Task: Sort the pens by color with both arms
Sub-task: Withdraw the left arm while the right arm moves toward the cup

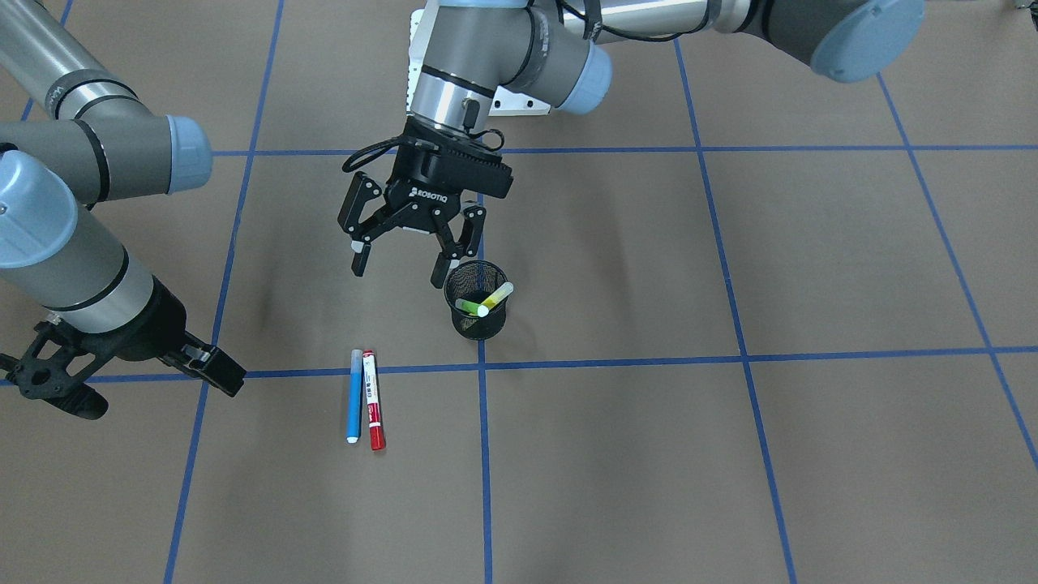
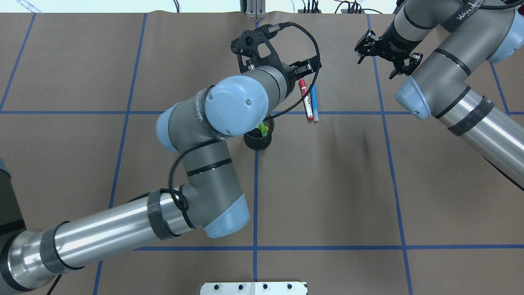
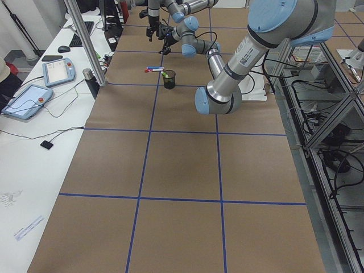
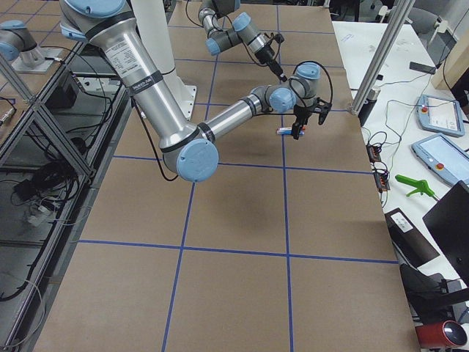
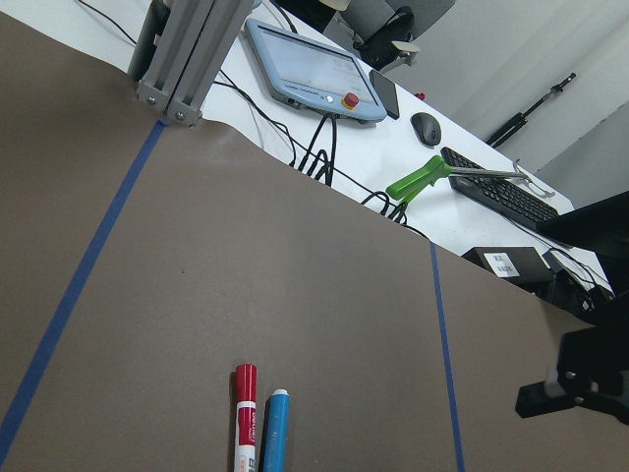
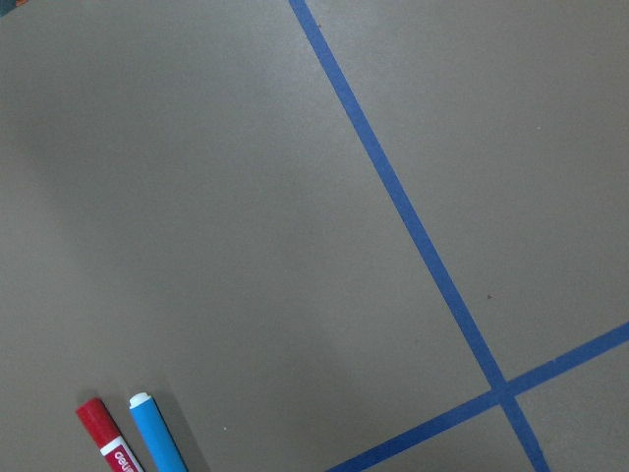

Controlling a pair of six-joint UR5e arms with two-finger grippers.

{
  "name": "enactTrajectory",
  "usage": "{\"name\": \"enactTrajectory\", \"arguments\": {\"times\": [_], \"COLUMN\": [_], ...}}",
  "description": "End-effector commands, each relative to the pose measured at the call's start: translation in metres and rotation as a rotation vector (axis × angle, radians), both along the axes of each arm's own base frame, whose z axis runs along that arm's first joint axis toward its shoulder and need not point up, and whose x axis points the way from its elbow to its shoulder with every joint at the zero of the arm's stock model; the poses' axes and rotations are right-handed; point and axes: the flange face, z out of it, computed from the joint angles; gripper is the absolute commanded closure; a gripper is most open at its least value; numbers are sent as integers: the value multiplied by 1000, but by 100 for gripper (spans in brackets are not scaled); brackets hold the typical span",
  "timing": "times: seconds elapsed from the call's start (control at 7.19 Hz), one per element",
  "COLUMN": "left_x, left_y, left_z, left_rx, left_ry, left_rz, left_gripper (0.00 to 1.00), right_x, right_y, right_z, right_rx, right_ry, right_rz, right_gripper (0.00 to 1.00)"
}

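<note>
Brown paper crossed by blue tape lies under both my grippers; my left gripper hangs over it with its fingers spread wide and nothing between them. The black mesh cup stands well below those fingers, off to one side; in the front view one fingertip overlaps the cup's rim, but the two do not touch. Inside the cup the yellow pen and the green pen lean tilted; the yellow one's upper end sits at the rim.

The blue pen and the red pen lie flat on the paper out past my left fingertips, on the operators' side; they are side by side and parallel, touching or all but touching, and they lie across a tape line. The red cap is at the end farther from my left fingers; my left wrist camera catches that cap and the blue pen's end low in its frame, with my right gripper dark at the frame's right edge.

My right gripper hovers off to one side of the two lying pens, apart from them and farther still from the cup; its fingers are spread wide; its wrist camera shows the ends of the red and blue pens in the lower left corner and a crossing of tape lines at the lower right.
</note>
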Motion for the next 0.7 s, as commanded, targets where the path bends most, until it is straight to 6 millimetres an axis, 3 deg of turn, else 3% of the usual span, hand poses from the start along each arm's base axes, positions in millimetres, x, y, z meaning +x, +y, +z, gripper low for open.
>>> {"name": "enactTrajectory", "arguments": {"times": [0.0,0.14,0.28,0.56], "left_x": [-108,-147,-183,-252], "left_y": [-19,-23,-22,-24], "left_z": [39,62,79,130], "left_rx": [-125,-187,-209,-254], "left_ry": [-51,-84,-157,-314], "left_rz": [116,189,265,386], "left_gripper": [1,1,1,1], "right_x": [-8,-29,-69,-139], "right_y": [4,8,20,56], "right_z": [-4,-28,-64,-155], "right_rx": [3,-23,-133,-324], "right_ry": [-1,-29,-71,-50], "right_rz": [-12,8,75,122], "right_gripper": [1,1,1,1]}}
